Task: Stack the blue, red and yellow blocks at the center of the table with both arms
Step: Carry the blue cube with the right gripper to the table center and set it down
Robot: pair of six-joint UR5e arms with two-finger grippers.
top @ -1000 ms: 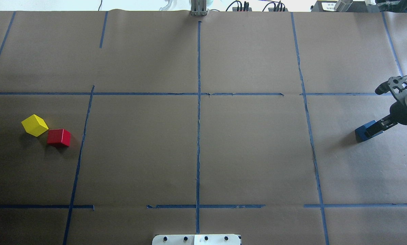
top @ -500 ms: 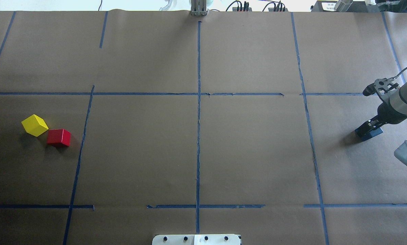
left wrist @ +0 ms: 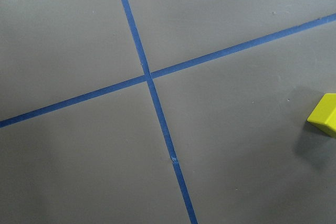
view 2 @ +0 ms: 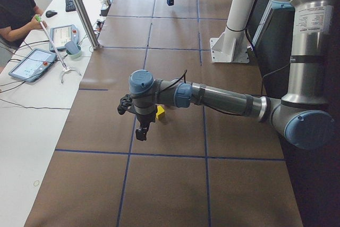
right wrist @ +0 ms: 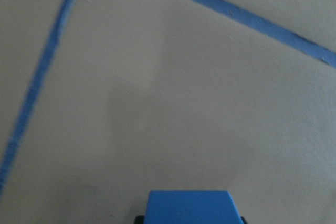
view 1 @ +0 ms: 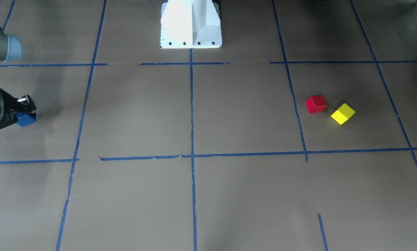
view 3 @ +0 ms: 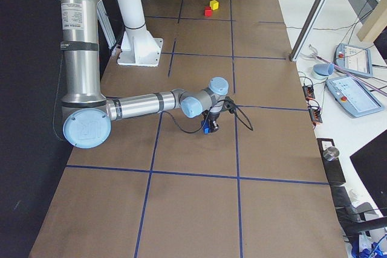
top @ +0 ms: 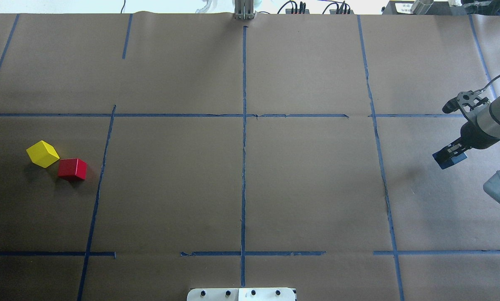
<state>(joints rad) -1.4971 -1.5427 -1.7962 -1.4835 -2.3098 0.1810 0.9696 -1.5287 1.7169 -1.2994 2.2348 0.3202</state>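
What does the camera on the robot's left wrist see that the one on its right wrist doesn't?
Only the left wrist view shows a corner of the yellow block at its right edge, and two blue tape lines crossing. Only the right wrist view shows the blue block, close up at its bottom edge. Both share the brown paper-covered table marked with blue tape lines.

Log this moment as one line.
right gripper: shut on blue block, above table | left gripper: state unclear | red block, yellow block: unstacked
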